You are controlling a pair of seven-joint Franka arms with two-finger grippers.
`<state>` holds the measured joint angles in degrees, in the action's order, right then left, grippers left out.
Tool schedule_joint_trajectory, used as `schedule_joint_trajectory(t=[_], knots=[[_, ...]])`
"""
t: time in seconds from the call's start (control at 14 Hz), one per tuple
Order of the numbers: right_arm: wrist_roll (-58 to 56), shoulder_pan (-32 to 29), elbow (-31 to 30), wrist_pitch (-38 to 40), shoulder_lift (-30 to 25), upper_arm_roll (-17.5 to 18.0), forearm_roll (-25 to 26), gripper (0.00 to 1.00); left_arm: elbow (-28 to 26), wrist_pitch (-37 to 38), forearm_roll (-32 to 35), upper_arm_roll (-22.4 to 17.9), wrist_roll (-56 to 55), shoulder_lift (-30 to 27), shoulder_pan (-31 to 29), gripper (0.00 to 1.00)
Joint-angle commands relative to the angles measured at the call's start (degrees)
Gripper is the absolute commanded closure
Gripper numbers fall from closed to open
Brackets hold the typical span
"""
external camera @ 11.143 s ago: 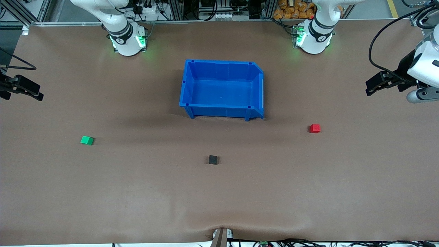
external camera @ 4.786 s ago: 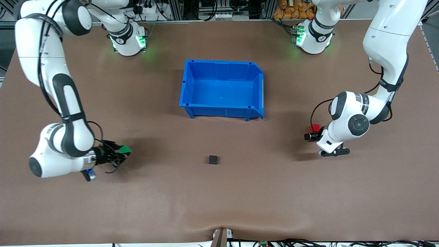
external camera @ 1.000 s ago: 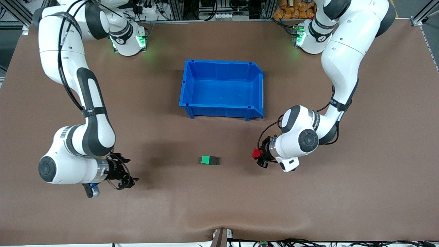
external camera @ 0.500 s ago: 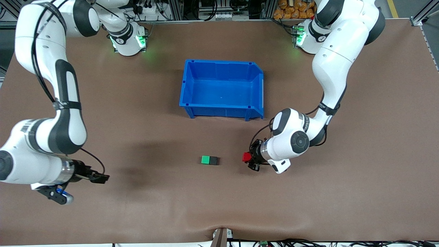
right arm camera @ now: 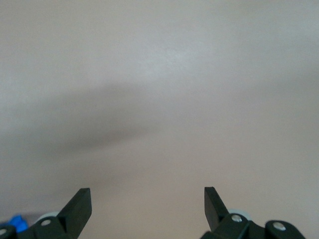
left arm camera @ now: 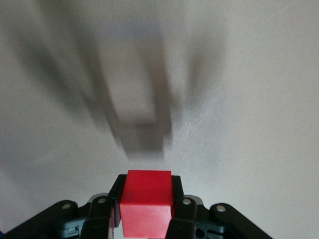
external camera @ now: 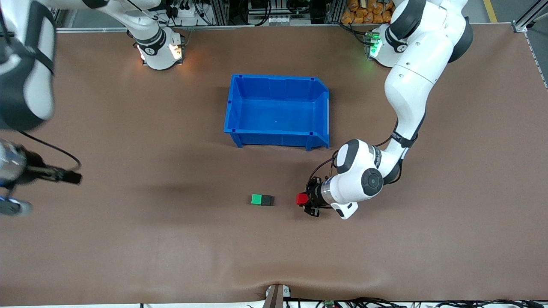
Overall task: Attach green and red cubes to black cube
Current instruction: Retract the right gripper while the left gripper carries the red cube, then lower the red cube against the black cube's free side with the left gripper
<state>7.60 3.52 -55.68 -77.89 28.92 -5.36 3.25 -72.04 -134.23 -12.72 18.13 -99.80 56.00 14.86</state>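
Note:
The green cube and the black cube sit touching side by side on the brown table, the green one toward the right arm's end. My left gripper is shut on the red cube and holds it low over the table, a short way from the black cube toward the left arm's end. In the left wrist view the red cube fills the gap between the fingers. My right gripper is open with nothing in it, up over the table's edge at the right arm's end; its wrist view shows bare table between the fingertips.
A blue bin stands mid-table, farther from the front camera than the cubes. The left arm's wrist hangs over the table beside the red cube.
The left gripper has carried the red cube closer to the black cube. The right arm has swung up and away toward its end of the table.

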Motion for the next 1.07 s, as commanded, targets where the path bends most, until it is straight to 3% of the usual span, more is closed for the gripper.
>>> schedule_joint_trajectory(t=[0.0, 0.21, 0.43, 0.79, 1.0], knots=[[-12.02, -2.81, -3.63, 4.83, -5.79, 0.87, -0.18, 0.0, 2.78, -0.06, -0.99, -0.55, -1.53, 1.57, 1.14, 1.0], [-16.2, -5.53, -18.35, -1.19, -14.57, 0.7, -6.57, 0.0, 4.28, -1.91, -1.26, -0.55, -4.86, 3.68, 1.48, 1.0], [-16.12, -3.7, -28.31, -5.68, -21.52, 0.88, -5.89, 0.0, 4.54, -6.81, -1.26, -0.81, -12.32, 4.29, 5.07, 1.0], [-15.59, -1.41, -35.63, -10.27, -26.99, 0.96, -5.8, 0.0, 9.27, -9.64, -1.35, -9.24, -17.35, 8.06, 13.35, 1.0], [-15.51, -4.38, -28.1, -6.07, -26.12, 0.09, -5.28, 0.0, 11.22, -9.73, -1.35, -9.25, -17.44, 9.74, 13.96, 1.0]])
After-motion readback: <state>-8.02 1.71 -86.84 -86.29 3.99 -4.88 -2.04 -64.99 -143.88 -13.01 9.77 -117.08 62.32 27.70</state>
